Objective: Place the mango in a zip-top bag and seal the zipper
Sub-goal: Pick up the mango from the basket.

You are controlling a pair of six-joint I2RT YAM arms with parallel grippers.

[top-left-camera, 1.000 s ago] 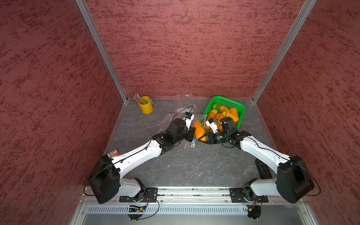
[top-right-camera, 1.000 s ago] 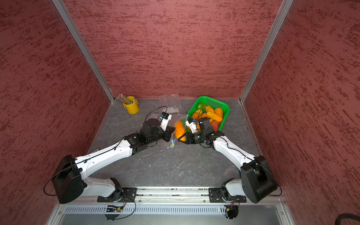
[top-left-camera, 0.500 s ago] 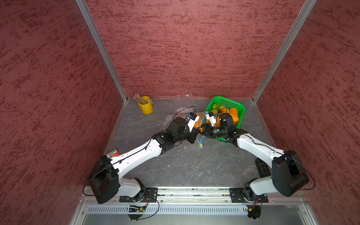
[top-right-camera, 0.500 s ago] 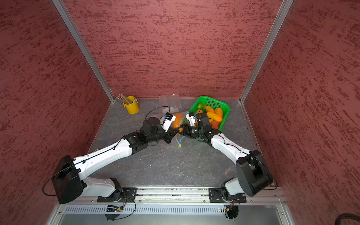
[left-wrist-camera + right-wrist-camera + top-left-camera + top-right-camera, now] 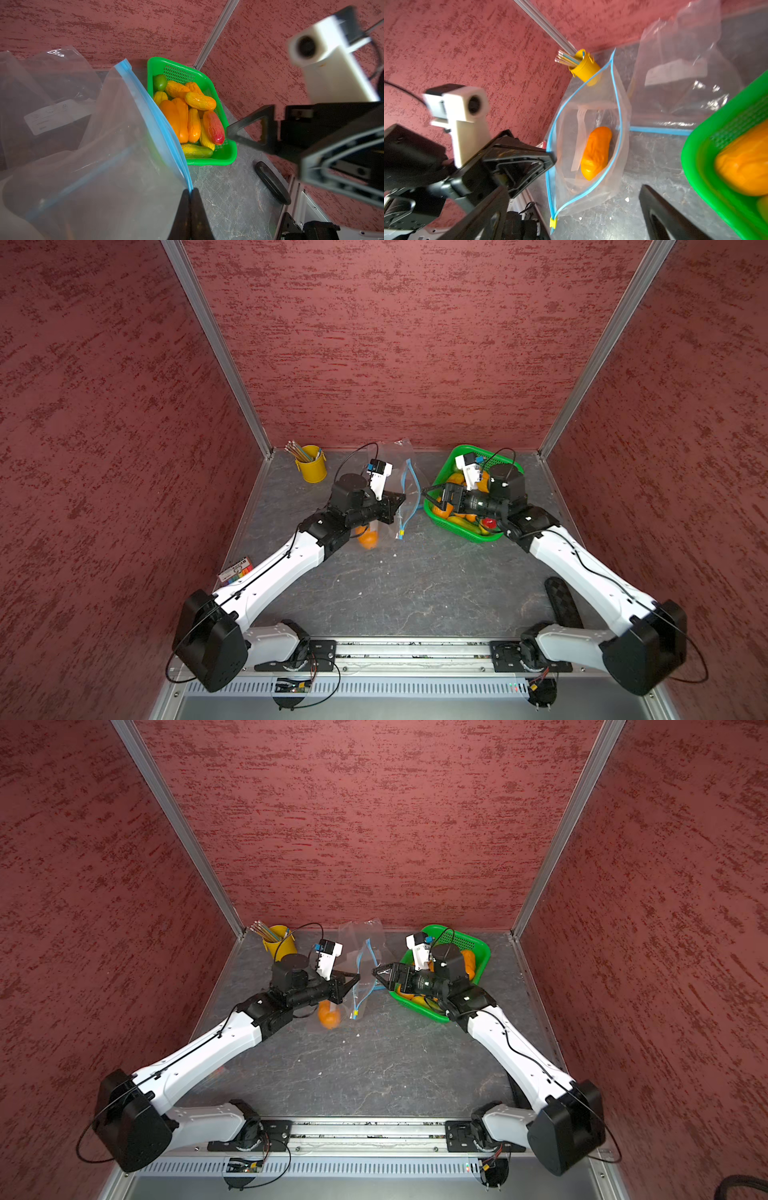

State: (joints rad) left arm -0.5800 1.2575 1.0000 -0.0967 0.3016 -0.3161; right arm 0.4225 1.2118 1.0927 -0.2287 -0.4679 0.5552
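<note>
An orange mango (image 5: 596,153) lies inside a clear zip-top bag (image 5: 405,497), low in it, and shows in both top views (image 5: 328,1015). The bag's blue zipper (image 5: 618,116) gapes open, with a yellow slider (image 5: 553,223) at one end. My left gripper (image 5: 190,190) is shut on the zipper edge and holds the bag's mouth up (image 5: 400,501). My right gripper (image 5: 428,498) stands open and holds nothing, just to the right of the bag's mouth, over the basket's near corner. Both of its fingers (image 5: 660,212) show in the right wrist view.
A green basket (image 5: 465,450) of orange, yellow and green fruit sits at the back right. A second clear bag (image 5: 395,452) lies against the back wall. A yellow cup of pencils (image 5: 311,464) is at the back left. A black oblong object (image 5: 561,605) lies front right.
The right gripper carried the mango to the bag's mouth, opened and rose. The mango dropped down into the bag. The left gripper kept its hold.
</note>
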